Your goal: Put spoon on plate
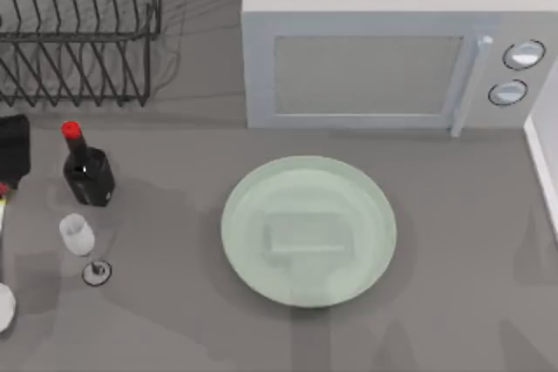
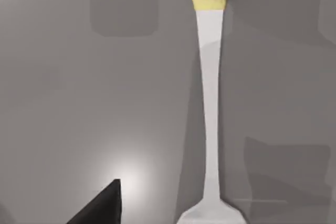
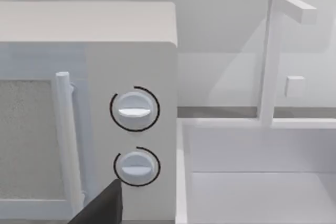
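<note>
Plate [image 1: 309,231] sits bare at mid-table, in front of the microwave [image 1: 384,41]. Spoon [image 2: 211,103] lies flat on the table under the left wrist camera, at the table's far left edge beyond the wine glass [image 1: 80,241], so the left arm is nearer. Its long axis runs straight away from the left finger tip [image 2: 102,205], red-and-yellow ornament farthest, bowl nearest (handle just beside that tip, apart). Finger spread: cannot tell; nothing held. Right arm is parked facing the microwave dials.
</note>
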Robot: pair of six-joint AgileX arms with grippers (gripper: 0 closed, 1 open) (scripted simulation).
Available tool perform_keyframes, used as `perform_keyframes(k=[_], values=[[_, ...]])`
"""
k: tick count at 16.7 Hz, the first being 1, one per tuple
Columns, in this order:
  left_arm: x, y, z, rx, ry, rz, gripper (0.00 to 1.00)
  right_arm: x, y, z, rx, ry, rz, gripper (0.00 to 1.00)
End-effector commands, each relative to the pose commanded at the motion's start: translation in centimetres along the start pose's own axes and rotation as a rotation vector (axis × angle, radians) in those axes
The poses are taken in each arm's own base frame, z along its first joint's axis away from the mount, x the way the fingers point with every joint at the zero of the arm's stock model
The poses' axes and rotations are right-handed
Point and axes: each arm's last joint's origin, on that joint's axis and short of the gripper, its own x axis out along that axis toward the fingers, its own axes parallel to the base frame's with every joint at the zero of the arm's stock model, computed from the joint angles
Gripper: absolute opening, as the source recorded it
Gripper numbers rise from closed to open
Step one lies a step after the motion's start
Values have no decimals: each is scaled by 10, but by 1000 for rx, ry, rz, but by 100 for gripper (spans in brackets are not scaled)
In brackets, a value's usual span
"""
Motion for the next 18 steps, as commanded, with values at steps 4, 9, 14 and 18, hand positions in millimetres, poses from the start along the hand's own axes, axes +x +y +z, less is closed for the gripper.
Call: perform_keyframes(k=[4,9,14,18], values=[[19,3,28,-21,140,20,100,0,0,0,0,0,0,100],[21,4,32,-22,159,23,100,0,0,0,0,0,0,100],[40,10,32,-22,160,24,100,0,0,0,0,0,0,100],[80,16,26,-24,161,25,100,0,0,0,0,0,0,100]])
